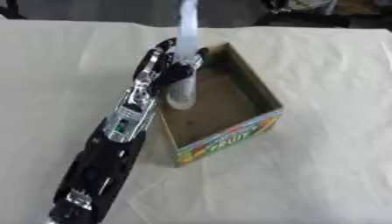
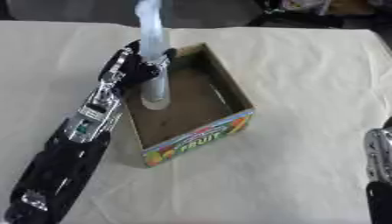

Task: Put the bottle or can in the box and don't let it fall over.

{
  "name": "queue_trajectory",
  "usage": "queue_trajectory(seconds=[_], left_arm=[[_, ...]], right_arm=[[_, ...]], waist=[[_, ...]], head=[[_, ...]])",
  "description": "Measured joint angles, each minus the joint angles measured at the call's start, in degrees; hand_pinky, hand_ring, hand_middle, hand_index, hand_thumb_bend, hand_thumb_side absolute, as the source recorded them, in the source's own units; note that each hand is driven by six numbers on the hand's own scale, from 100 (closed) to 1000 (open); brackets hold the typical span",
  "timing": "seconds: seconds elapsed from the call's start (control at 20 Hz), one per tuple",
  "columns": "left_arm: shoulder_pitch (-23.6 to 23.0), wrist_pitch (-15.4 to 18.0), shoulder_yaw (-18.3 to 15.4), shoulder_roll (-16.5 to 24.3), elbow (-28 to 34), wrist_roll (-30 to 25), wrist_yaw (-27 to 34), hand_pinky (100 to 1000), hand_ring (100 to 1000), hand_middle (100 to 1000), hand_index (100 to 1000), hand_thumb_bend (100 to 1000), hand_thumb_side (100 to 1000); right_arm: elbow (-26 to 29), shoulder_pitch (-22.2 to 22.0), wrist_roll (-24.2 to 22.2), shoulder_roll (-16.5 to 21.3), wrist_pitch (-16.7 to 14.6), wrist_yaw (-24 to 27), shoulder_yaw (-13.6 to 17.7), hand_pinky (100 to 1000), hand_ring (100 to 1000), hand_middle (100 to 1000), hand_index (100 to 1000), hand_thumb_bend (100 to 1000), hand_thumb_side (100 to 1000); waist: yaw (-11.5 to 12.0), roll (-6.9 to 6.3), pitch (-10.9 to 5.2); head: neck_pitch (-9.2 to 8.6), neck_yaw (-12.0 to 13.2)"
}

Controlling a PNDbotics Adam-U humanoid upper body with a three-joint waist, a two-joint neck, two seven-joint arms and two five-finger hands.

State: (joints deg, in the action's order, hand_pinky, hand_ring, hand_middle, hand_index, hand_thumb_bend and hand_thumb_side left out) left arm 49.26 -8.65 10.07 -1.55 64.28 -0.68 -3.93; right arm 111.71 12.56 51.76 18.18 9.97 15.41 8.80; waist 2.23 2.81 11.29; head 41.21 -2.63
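Left hand (image 1: 170, 65) is curled round a tall pale bottle (image 1: 186, 48), pinching it about mid-height. The left arm (image 1: 115, 140) comes up from 7 o'clock, black with silver joints, lying along the box's left wall. The bottle stands upright, base inside the box (image 1: 264, 103) against the left wall, toward the box's 10 o'clock corner; whether the base touches the floor of the box or hangs just above it, cannot tell. The bottle top runs out of the frame at 12 o'clock. The box is open-topped cardboard, brown inside, with a colourful printed front panel (image 2: 201, 139) reading "FRUIT" at its 6 o'clock side. It sits turned askew near the centre of the desk (image 1: 329, 175), which is covered in a cream cloth with some creases.

Right hand (image 2: 378, 153) shows only in the right eye view, at the 4 o'clock edge, a silver and black part well apart from the box; cannot tell how its fingers stand. Dark clutter (image 1: 306, 8) lies beyond the far desk edge at 1 o'clock, too blurred to name.
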Motion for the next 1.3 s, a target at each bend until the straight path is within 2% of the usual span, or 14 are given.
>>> queue_trajectory(seconds=[0.45,0.6,1.0,1.3], left_arm=[[-0.09,1.55,-0.75,0.04,-0.31,-1.99,-5.04,1000,829,907,818,742,317],[-0.39,2.02,-0.72,1.0,0.38,-2.77,-5.84,1000,830,906,817,739,321],[-2.01,1.96,-0.7,4.26,4.69,-4.93,-5.09,1000,830,906,816,730,324],[-3.83,1.16,-0.71,7.1,7.97,-5.9,-2.59,1000,828,906,818,717,335]], right_arm=[[0.0,-0.11,-0.09,0.02,-0.11,0.19,0.01,1000,1000,1000,1000,100,657],[0.0,-0.6,-0.09,0.2,-0.11,0.23,0.04,1000,1000,1000,1000,100,658],[-0.01,-1.58,-0.02,1.09,-0.22,0.23,0.71,1000,1000,1000,1000,100,658],[0.0,-2.32,0.0,1.84,-0.25,0.23,0.74,1000,1000,1000,1000,100,650]], waist=[[0.7,0.13,-0.76],[1.3,-0.04,-1.91],[2.96,-1.04,-3.22],[4.11,-1.33,-3.53]], head=[[0.0,-0.37],[0.02,-0.65],[0.8,-2.0],[1.51,-3.18]])
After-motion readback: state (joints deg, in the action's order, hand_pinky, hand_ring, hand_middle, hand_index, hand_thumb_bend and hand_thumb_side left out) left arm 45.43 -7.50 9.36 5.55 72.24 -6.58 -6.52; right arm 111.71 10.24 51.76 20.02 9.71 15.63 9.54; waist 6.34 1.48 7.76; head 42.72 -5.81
